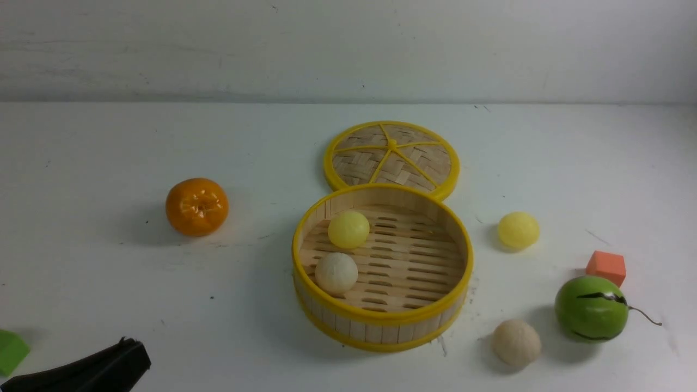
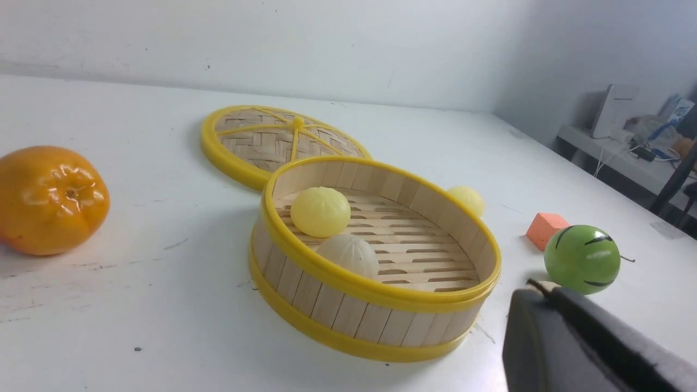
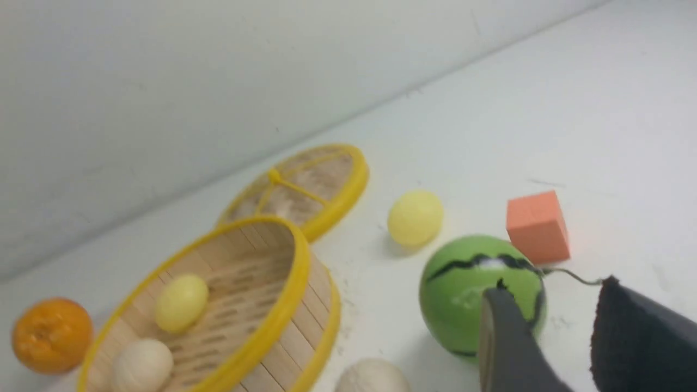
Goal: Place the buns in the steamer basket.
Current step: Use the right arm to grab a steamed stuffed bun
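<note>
Empty, parted right end effector [image 3: 552,291] may nudge the glossy green ball [image 3: 463,288] against the beige round bun [image 3: 373,378]; left end effector [image 2: 544,296] is closed.

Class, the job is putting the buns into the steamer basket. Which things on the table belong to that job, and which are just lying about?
Job: round bamboo steamer basket; inside: pale yellow bun, off-white bun; outside: loose yellow bun, loose beige bun.
Lying about: glossy orange fruit; green stemmed ball; orange cube; flat woven lid; green block.
</note>
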`<state>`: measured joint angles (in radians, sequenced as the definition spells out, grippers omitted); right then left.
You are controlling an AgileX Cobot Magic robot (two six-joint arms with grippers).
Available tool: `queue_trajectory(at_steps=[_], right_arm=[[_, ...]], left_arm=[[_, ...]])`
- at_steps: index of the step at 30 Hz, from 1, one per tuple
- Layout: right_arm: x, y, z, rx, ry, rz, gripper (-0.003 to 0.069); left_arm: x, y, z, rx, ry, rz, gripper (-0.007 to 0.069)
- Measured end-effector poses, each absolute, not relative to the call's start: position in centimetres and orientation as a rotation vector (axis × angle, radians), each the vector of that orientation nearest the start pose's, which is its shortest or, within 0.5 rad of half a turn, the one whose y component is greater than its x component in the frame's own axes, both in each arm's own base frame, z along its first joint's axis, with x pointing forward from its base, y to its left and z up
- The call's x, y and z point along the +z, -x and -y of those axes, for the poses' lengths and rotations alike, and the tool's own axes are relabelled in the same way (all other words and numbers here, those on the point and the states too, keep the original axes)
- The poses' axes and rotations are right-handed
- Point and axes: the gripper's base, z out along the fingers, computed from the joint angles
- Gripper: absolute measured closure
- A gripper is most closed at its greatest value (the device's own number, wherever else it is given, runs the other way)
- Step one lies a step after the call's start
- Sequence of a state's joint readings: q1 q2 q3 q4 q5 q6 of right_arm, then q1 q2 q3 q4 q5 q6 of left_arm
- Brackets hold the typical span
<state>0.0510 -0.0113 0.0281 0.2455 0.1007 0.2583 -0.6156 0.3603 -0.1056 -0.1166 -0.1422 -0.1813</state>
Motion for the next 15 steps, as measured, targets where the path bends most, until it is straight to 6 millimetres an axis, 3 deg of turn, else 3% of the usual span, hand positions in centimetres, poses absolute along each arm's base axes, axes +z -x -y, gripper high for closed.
queue_trajectory(at_steps=[3, 4, 8, 11, 15], right_arm=[[20.2, -5.6, -0.5, 0.518, -0.4, -1.546, 0.042], [21.4, -5.5, -0.8, 0.554, -0.404, -1.577, 0.0427], [25.9, -6.4, -1.8, 0.541, -0.299, -1.882, 0.0441], [29.7, -8.5, -2.6, 0.43, -0.107, -2.176, 0.0442], [31.0, -13.7, -3.6, 0.311, 0.11, -2.552, 0.0442]], left_arm=[[23.6, -7.5, 5.1, -0.692, -0.248, -1.622, 0.0638], [23.6, -7.5, 5.1, -0.692, -0.248, -1.623, 0.0638], [23.6, -7.5, 5.1, -0.692, -0.248, -1.623, 0.0638], [23.6, -7.5, 5.1, -0.692, -0.248, -1.623, 0.0638], [23.6, -7.5, 5.1, -0.692, -0.248, -1.623, 0.0638]])
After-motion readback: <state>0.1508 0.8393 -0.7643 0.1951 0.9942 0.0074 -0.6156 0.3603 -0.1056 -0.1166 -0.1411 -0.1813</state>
